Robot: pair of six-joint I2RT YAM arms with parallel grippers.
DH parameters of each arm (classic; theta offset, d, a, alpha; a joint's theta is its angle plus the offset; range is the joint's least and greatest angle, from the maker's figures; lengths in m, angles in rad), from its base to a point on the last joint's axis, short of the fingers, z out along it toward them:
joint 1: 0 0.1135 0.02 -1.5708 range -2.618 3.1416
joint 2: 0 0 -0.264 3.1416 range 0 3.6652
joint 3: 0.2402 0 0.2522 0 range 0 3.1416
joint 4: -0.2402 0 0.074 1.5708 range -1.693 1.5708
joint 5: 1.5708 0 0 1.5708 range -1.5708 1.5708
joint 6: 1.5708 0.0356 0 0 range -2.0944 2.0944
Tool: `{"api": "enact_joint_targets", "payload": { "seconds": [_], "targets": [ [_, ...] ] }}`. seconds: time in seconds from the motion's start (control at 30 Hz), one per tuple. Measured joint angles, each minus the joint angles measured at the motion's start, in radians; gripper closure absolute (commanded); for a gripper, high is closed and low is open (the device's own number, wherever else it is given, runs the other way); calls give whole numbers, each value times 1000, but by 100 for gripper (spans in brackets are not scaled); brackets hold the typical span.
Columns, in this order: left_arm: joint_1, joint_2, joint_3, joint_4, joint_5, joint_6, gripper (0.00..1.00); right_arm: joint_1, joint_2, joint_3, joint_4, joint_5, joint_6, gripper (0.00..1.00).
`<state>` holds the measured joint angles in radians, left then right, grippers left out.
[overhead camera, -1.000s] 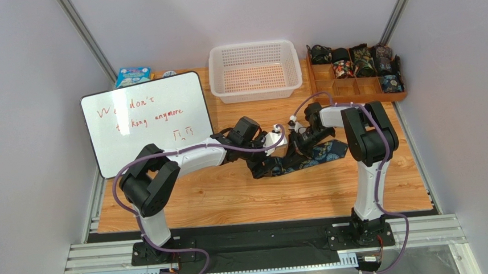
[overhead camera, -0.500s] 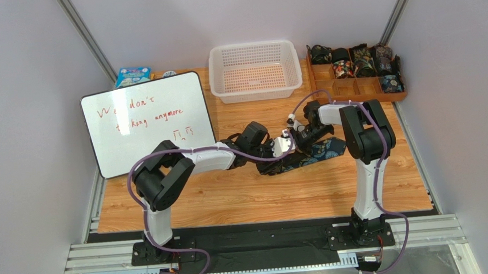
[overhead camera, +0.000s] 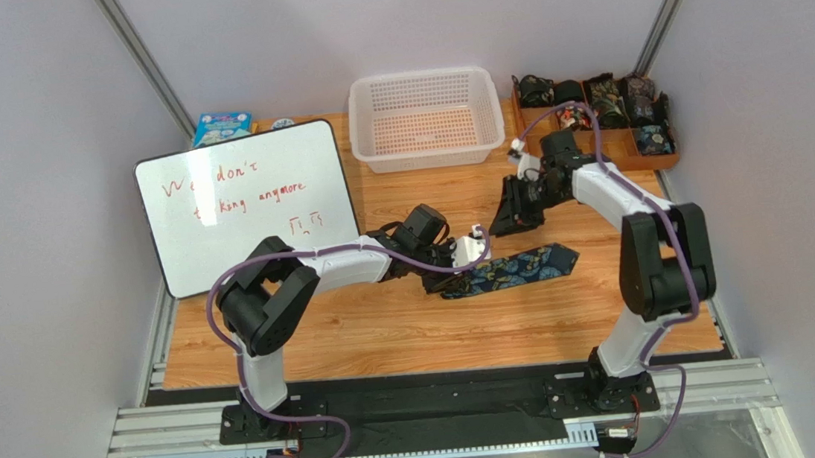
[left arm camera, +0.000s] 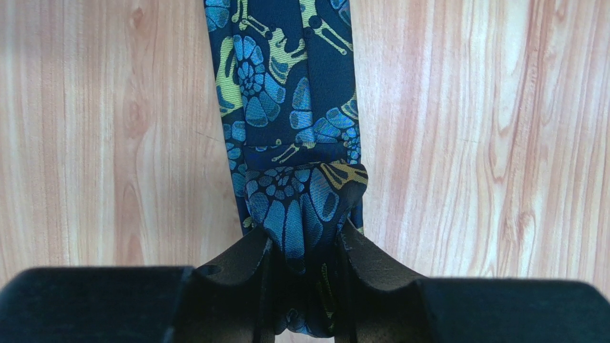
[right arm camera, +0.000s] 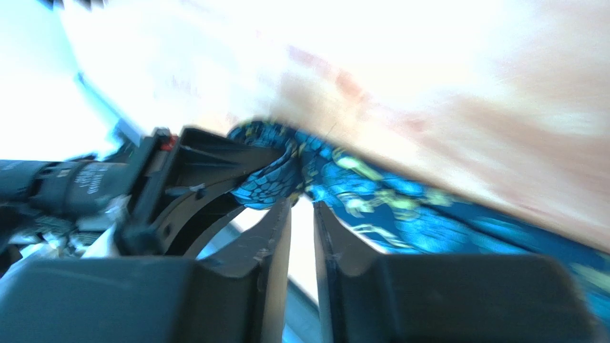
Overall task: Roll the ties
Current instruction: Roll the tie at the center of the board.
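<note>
A dark tie with a teal and yellow print lies flat on the wooden table, pointing right. Its left end is rolled into a small bundle. My left gripper is shut on that bundle, which is squeezed between the fingers. My right gripper hangs above and behind the tie, apart from it. In the blurred right wrist view its jaws stand slightly open with nothing between them, and the tie and the left gripper show beyond.
A white basket stands at the back centre. A wooden organizer holding several rolled ties sits at the back right. A whiteboard leans at the left, with a blue box behind it.
My right gripper has let go of the tie, opened a little and swung back right toward the organizer. My left gripper has closed on the rolled end, and the tie now lies straighter.
</note>
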<state>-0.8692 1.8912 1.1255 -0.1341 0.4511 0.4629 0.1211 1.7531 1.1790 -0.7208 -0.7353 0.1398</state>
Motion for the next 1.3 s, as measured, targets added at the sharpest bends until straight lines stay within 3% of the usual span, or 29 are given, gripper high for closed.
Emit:
{"api": "enact_joint_targets", "payload": {
  "seconds": [0.07,0.13,0.17,0.2,0.23,0.37,0.43,0.6,0.77,0.87,1.3],
  "targets": [
    [0,-6,-6,-7,3,4,91,-28,-81,0,25,50,-15,58],
    [0,-11,-12,-8,7,9,91,-54,-142,4,54,98,-27,60],
    [0,-14,-15,-11,9,11,91,-63,-153,14,61,124,-32,48],
    [0,-16,-18,-11,11,13,91,-71,-150,35,62,143,-40,28],
    [0,-18,-20,-13,13,15,91,-76,-124,69,56,151,-59,16],
    [1,-18,-21,-12,16,17,91,-121,106,272,-50,0,-128,16],
    [7,-18,-21,-13,21,15,91,-157,174,245,-47,-70,-120,14],
    [20,-18,-21,-14,35,8,91,-191,115,-16,-33,-157,-6,26],
    [33,-18,-24,-13,49,-8,91,-101,-25,-226,121,-223,151,39],
    [34,-18,-25,-11,53,-14,91,-35,-40,-270,208,-240,205,45],
    [39,-18,-34,9,64,-43,91,107,64,-301,475,-246,337,51]
  ]
}}
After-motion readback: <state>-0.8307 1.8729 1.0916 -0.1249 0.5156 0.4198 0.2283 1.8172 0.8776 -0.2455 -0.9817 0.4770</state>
